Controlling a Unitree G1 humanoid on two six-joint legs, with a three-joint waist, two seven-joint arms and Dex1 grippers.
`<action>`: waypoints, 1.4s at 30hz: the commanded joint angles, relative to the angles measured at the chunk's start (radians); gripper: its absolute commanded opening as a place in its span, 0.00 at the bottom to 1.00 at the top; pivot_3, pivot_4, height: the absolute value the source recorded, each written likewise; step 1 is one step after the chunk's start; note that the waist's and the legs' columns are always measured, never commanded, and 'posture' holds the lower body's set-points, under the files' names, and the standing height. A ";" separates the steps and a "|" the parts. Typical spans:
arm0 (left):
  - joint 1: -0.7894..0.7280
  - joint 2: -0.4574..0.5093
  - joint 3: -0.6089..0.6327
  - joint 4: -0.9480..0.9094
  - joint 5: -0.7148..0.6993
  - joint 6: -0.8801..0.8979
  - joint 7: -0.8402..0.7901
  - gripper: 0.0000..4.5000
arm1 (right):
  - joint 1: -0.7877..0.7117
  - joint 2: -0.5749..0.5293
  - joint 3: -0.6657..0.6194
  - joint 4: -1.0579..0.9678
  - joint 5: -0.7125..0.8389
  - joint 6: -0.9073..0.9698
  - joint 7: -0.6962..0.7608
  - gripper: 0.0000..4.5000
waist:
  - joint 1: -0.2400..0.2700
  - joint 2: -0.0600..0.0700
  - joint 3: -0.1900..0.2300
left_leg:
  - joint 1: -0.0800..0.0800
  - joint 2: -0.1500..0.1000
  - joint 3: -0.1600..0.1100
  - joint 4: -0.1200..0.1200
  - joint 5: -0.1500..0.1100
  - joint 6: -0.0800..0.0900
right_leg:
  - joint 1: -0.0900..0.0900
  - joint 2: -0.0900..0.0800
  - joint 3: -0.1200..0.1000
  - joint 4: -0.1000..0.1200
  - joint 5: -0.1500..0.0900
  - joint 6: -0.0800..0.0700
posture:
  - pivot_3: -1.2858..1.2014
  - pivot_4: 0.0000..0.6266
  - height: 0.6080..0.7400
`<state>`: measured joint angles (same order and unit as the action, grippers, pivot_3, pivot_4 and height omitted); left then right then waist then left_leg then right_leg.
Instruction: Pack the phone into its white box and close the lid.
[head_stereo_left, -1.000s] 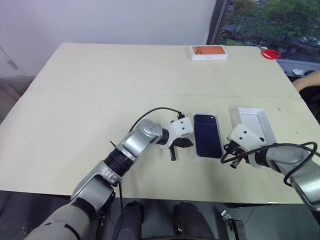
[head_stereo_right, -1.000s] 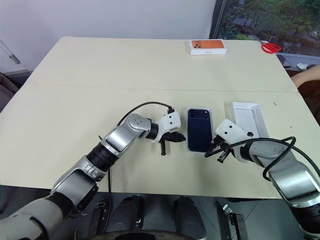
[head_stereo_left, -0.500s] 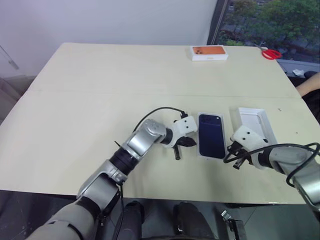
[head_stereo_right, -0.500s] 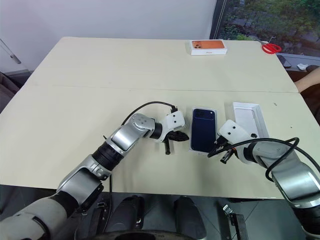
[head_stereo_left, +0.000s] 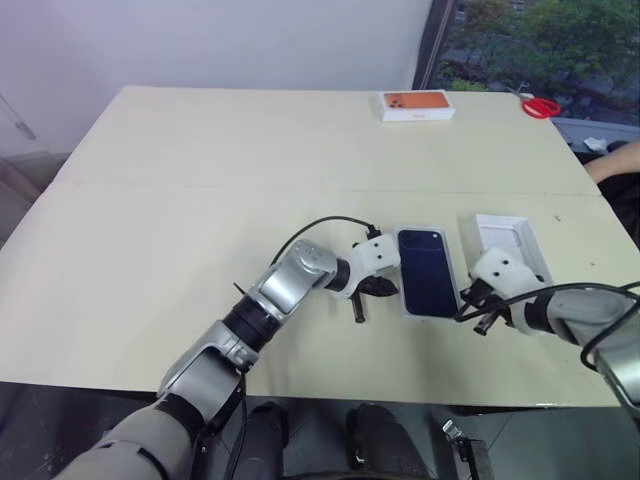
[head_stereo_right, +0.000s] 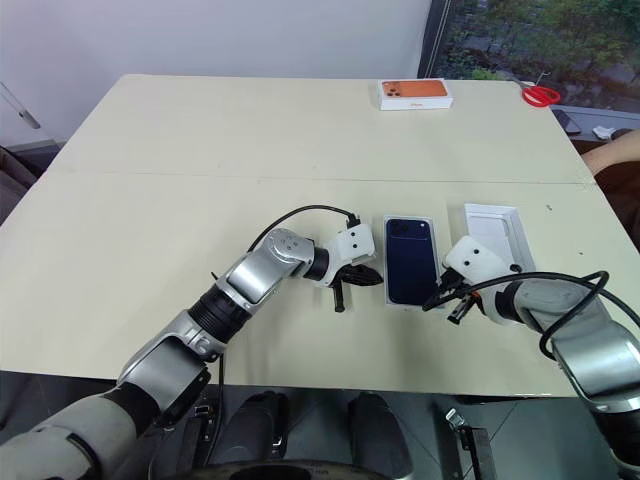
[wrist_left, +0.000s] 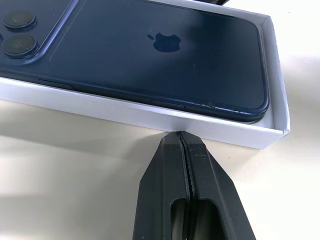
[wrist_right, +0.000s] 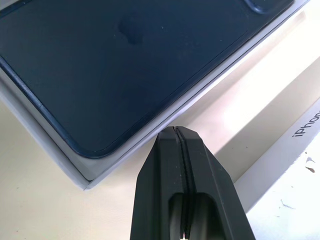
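Left gripper (wrist_left: 181, 136): two black fingers clenched together with nothing between them, tips at the left long outer wall of the shallow white rectangular cardboard box (wrist_left: 150, 119); whether they press the wall or stop just short cannot be told.

Right gripper (wrist_right: 176, 131): two black fingers likewise clenched flat and empty, hanging by the box's right long side, in the strip between that box and the white lid (head_stereo_left: 512, 244).

Slim dark navy-blue rectangular phone (head_stereo_left: 426, 283): lies inside the white box, glossy back upward, round lens cluster at the far end. The left wrist view shows its nearer long edge riding a little above the box wall, so full seating cannot be confirmed.

White box: open-topped, resting flat on the pale cream table (head_stereo_left: 200, 200) near the front edge, long axis running away from the robot, between the two grippers.

White rectangular cardboard lid: off the box, lying just to its right with the plain white hollow inner face up; grey lettering shows on its side wall in the right wrist view.

White box with an orange top (head_stereo_left: 417, 105): far side of the table, well apart from the work area.

Red-handled scissors (head_stereo_left: 541, 107): far right corner.

A person's arm (head_stereo_left: 612, 160): at the right edge, beyond the table.
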<state>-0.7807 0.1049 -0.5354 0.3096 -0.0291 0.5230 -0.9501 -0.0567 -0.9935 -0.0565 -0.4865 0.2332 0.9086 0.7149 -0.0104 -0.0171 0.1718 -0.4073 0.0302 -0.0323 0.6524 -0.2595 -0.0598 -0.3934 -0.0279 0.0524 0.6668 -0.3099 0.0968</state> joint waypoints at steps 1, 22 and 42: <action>0.005 0.006 0.003 -0.045 0.000 0.003 -0.012 0.00 | -0.014 -0.029 -0.064 -0.022 -0.001 -0.011 0.005 0.00 | 0.000 0.000 0.000 | 0.000 0.000 0.000 0.000 0.000 0.000 | 0.000 0.000 0.000 0.000 0.000 0.000 | 0.52 0.24 1.00; 0.244 0.346 0.272 -0.373 -0.212 -0.222 -0.208 0.00 | -0.395 0.173 -0.147 0.167 0.089 0.645 -0.240 0.75 | -0.002 0.002 -0.001 | 0.000 0.001 0.001 0.000 0.000 0.000 | -0.002 -0.001 0.001 0.001 0.000 0.000 | 0.52 0.24 1.00; 0.283 0.345 0.275 -0.410 -0.244 -0.201 -0.158 0.00 | -0.476 0.324 -0.264 0.254 0.145 0.706 -0.431 0.01 | -0.005 0.002 -0.001 | 0.000 0.001 0.001 -0.001 0.000 0.000 | -0.002 0.000 0.001 0.002 0.000 0.000 | 0.52 0.24 1.00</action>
<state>-0.4849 0.4503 -0.2778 -0.0830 -0.2526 0.3262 -1.1089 -0.5001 -0.6737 -0.2819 -0.2091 0.3503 1.6077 0.2922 -0.0151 -0.0146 0.1707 -0.4076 0.0312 -0.0310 0.6513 -0.2596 -0.0596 -0.3956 -0.0280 0.0530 0.6687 -0.3098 0.0965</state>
